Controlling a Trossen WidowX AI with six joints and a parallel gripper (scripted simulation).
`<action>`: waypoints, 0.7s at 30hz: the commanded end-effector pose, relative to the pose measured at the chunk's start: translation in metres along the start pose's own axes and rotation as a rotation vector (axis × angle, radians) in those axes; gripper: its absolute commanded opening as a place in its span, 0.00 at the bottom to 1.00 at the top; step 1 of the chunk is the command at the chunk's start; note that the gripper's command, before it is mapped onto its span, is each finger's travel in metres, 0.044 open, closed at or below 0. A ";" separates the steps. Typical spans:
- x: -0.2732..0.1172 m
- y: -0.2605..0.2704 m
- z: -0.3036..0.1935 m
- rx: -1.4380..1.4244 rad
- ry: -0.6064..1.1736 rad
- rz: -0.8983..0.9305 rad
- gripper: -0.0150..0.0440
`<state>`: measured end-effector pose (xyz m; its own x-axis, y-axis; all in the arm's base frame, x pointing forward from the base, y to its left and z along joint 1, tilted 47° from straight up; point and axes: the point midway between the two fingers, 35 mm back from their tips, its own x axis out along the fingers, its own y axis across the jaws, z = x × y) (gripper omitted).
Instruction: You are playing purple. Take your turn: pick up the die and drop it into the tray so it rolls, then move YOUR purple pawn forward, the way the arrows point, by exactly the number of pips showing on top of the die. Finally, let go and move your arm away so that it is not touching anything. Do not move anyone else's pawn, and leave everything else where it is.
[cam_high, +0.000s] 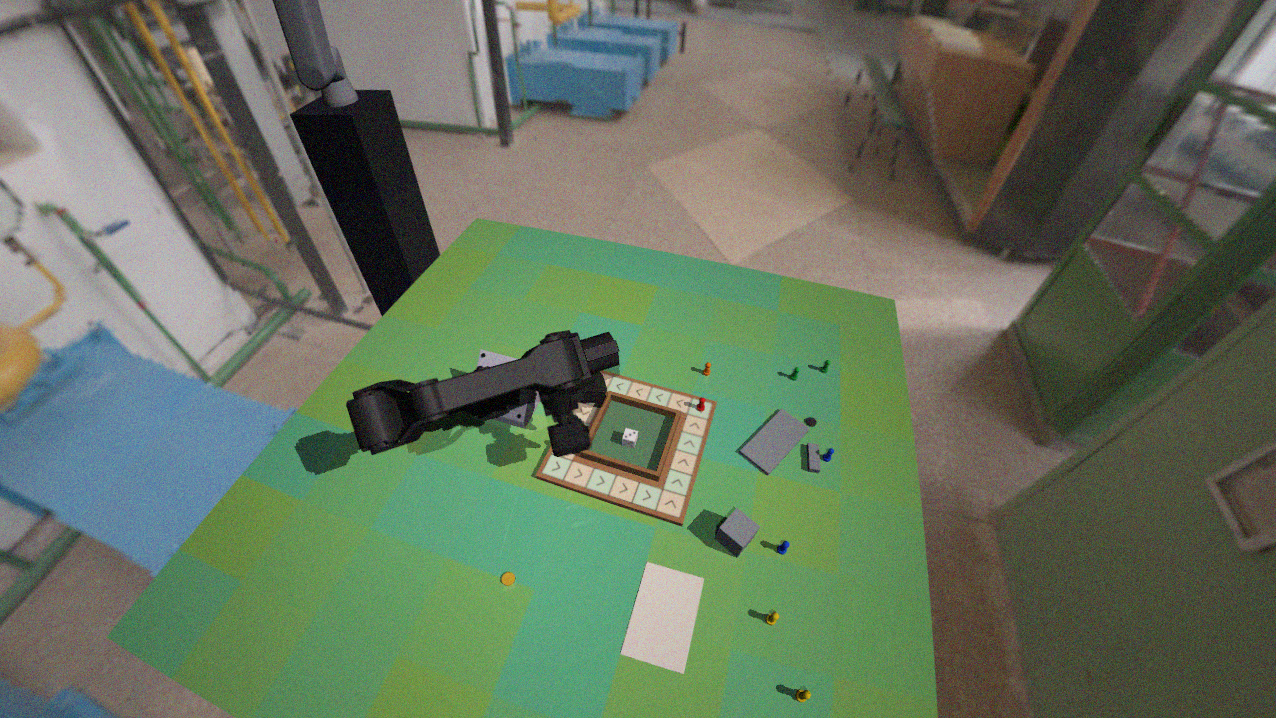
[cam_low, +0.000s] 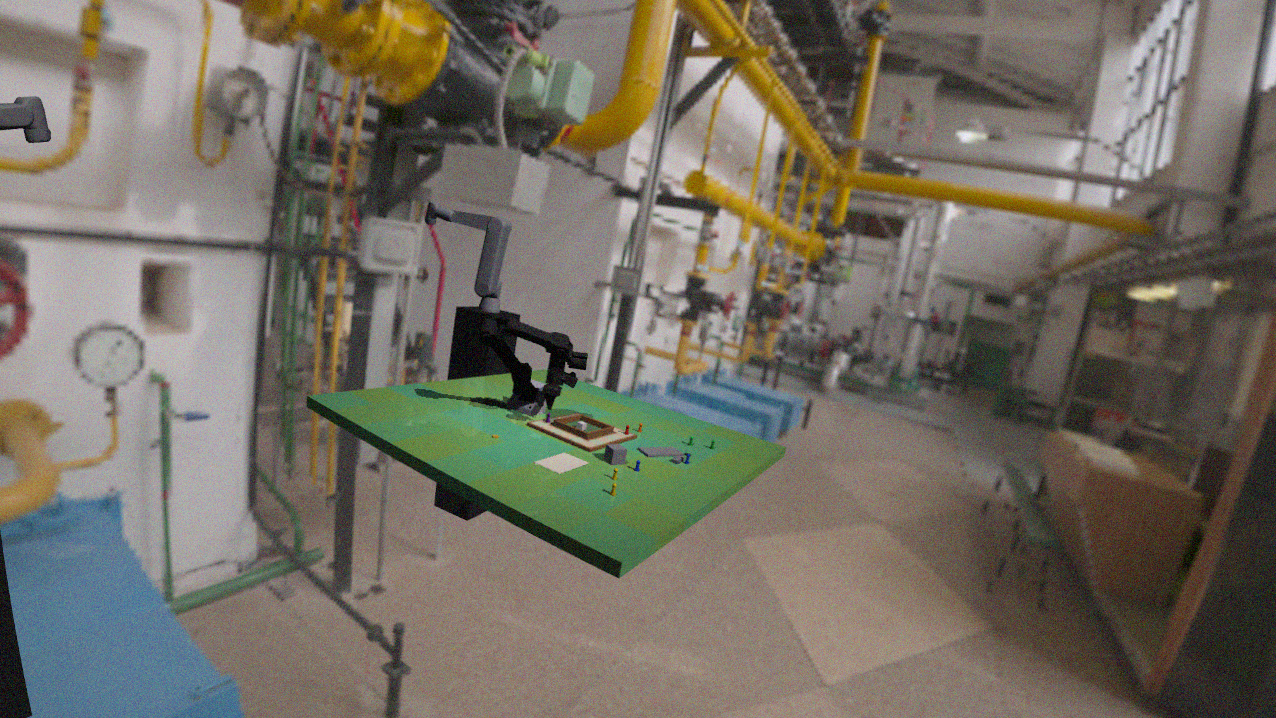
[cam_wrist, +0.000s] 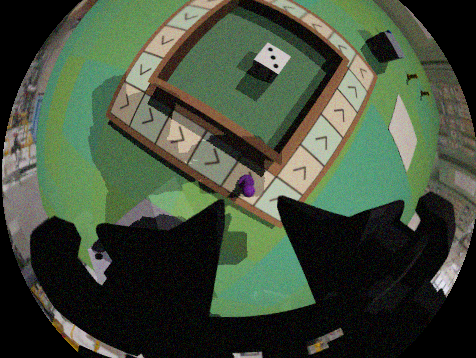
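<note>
The white die (cam_high: 629, 436) (cam_wrist: 272, 57) rests in the wood-rimmed tray (cam_high: 626, 460) (cam_wrist: 225, 124) with three pips on top. The purple pawn (cam_wrist: 247, 185) stands on an edge square of the arrow board (cam_high: 624, 489) (cam_wrist: 322, 140), one square from a corner square; the top view has it hidden behind the arm. My gripper (cam_wrist: 251, 203) is partly open and empty, pointing down over that side of the board. In the wrist view the pawn shows just past the gap between the fingertips. The red pawn (cam_high: 701, 404) stands on the board near its far right corner.
Beyond the board are an orange pawn (cam_high: 706, 368), green pawns (cam_high: 794, 373) (cam_high: 825, 366), a grey slab (cam_high: 774, 441), a small grey block (cam_high: 812, 458), blue pawns (cam_high: 828, 454) (cam_high: 783, 547), a grey cube (cam_high: 737, 532), yellow pawns (cam_high: 772, 617) (cam_high: 803, 694), a white card (cam_high: 662, 616) and a yellow disc (cam_high: 507, 578).
</note>
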<state>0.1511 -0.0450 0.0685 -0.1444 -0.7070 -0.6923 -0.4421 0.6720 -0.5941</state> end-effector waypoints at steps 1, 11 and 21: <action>0.005 0.000 0.000 -0.004 -0.003 -0.005 0.59; 0.021 0.000 0.001 -0.005 -0.004 -0.004 0.59; 0.036 0.000 0.000 -0.004 -0.004 -0.005 0.59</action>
<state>0.1477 -0.0669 0.0465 -0.1399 -0.7062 -0.6941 -0.4405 0.6722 -0.5951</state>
